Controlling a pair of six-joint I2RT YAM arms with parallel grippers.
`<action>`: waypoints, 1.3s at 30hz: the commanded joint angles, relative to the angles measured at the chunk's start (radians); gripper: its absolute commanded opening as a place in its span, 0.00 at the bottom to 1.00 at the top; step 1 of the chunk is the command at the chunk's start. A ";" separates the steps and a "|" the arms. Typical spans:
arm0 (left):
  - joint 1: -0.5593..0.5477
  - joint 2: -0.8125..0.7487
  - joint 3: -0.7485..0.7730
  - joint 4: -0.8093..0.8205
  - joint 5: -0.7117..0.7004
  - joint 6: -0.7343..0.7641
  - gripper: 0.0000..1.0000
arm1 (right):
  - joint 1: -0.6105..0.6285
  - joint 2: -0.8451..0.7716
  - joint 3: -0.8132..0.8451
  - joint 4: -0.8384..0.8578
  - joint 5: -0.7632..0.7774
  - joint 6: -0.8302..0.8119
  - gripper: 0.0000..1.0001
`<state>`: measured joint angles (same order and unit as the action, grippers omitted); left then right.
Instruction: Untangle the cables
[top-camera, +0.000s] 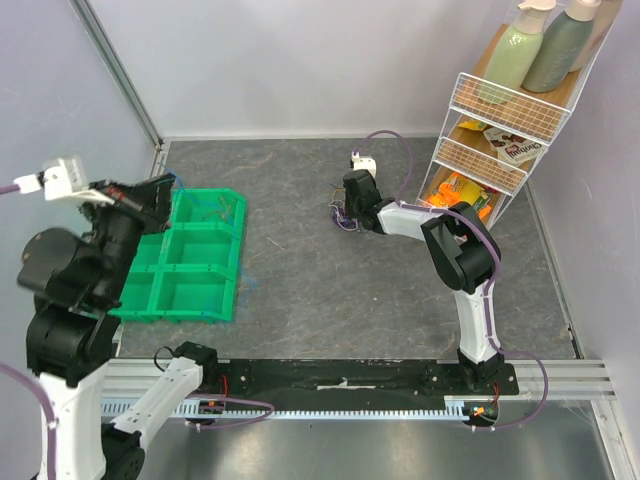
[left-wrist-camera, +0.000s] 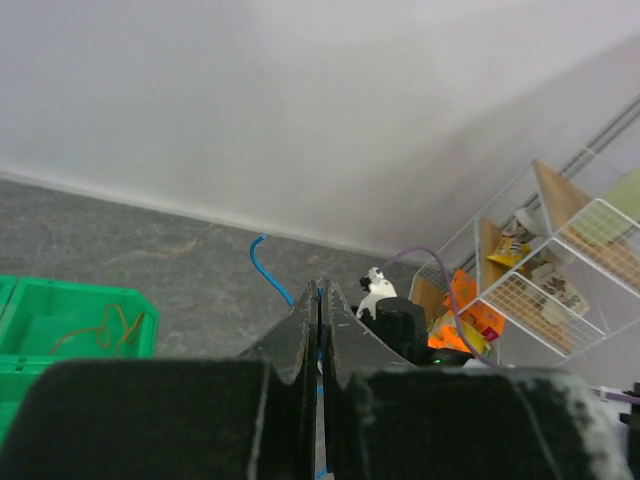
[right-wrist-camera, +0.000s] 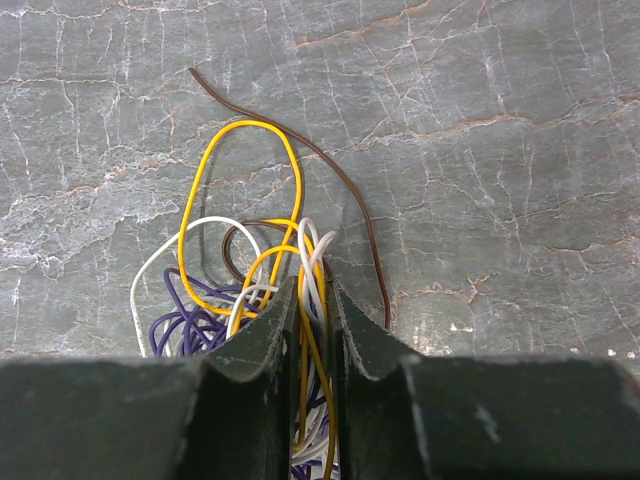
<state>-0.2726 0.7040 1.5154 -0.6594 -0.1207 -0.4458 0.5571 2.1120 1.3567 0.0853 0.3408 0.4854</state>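
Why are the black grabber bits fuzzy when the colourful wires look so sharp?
Right wrist view: the right gripper sits almost against the lens, so it blurs, while the cables beyond are crisp. Left wrist view: the left gripper looks soft too, the blue wire sharper. Top external view: evenly lit, sharp.

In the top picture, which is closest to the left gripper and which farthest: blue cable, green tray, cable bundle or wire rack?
From the left gripper:
1. Blue cable, pinched in its fingers.
2. Green tray, right by it, left side.
3. Cable bundle, mid-table.
4. Wire rack, far right.
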 joint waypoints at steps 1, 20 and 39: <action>-0.002 0.067 0.035 -0.019 -0.059 0.033 0.02 | -0.008 -0.004 0.018 -0.047 -0.003 -0.016 0.23; 0.000 0.291 0.115 0.049 -0.298 0.074 0.02 | -0.008 0.003 0.027 -0.041 -0.026 -0.008 0.24; 0.000 0.390 0.384 0.136 -0.363 0.128 0.02 | -0.008 0.029 0.051 -0.039 -0.075 0.005 0.24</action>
<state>-0.2726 1.0828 1.8271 -0.5766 -0.4732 -0.3420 0.5518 2.1189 1.3746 0.0731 0.2905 0.4862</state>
